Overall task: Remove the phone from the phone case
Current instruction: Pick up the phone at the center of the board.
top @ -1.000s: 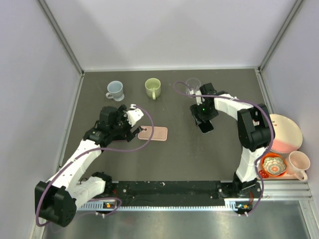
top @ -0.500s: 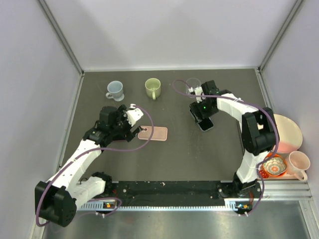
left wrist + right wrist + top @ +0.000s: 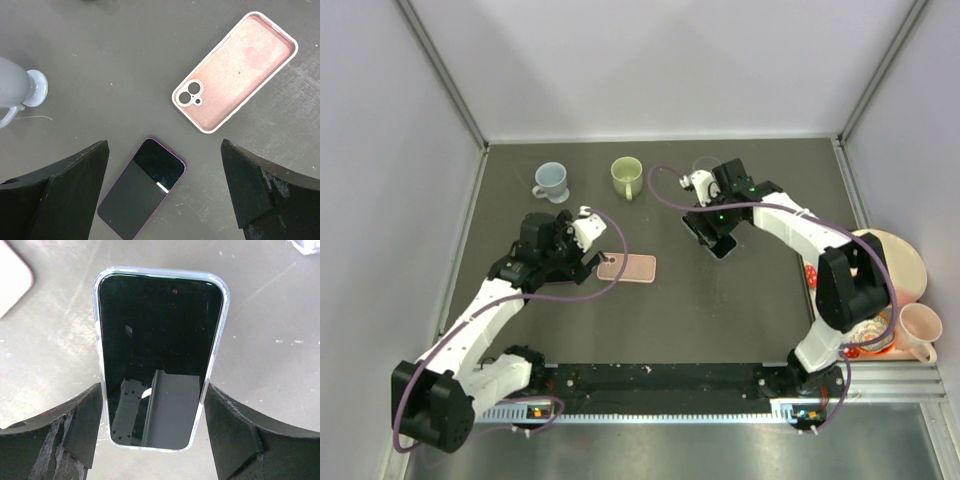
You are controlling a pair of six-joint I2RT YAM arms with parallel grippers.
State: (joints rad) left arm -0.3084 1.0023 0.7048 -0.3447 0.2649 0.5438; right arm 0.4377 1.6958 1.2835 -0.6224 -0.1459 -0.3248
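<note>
A phone in a clear case (image 3: 159, 355) lies screen up between the fingers of my right gripper (image 3: 154, 420). Both fingers press on the case's long edges, so the gripper is shut on it. In the top view this phone (image 3: 722, 246) is right of centre, under the right gripper (image 3: 710, 232). My left gripper (image 3: 162, 190) is open above a bare purple phone (image 3: 142, 195) lying on the table. An empty pink case (image 3: 235, 70) lies inside up, just beyond it. In the top view the pink case (image 3: 627, 268) shows beside the left gripper (image 3: 578, 252), and the purple phone is hidden.
A blue cup (image 3: 551, 180), a green cup (image 3: 627, 176) and a clear glass (image 3: 706, 168) stand along the back. A pink plate (image 3: 895, 268), an orange bowl (image 3: 868, 335) and a pink mug (image 3: 920, 328) sit at the right edge. Walls enclose the table.
My right wrist has swung left and turned, carrying the clear-cased phone a little left and back. The left arm and the pink case have not moved.
</note>
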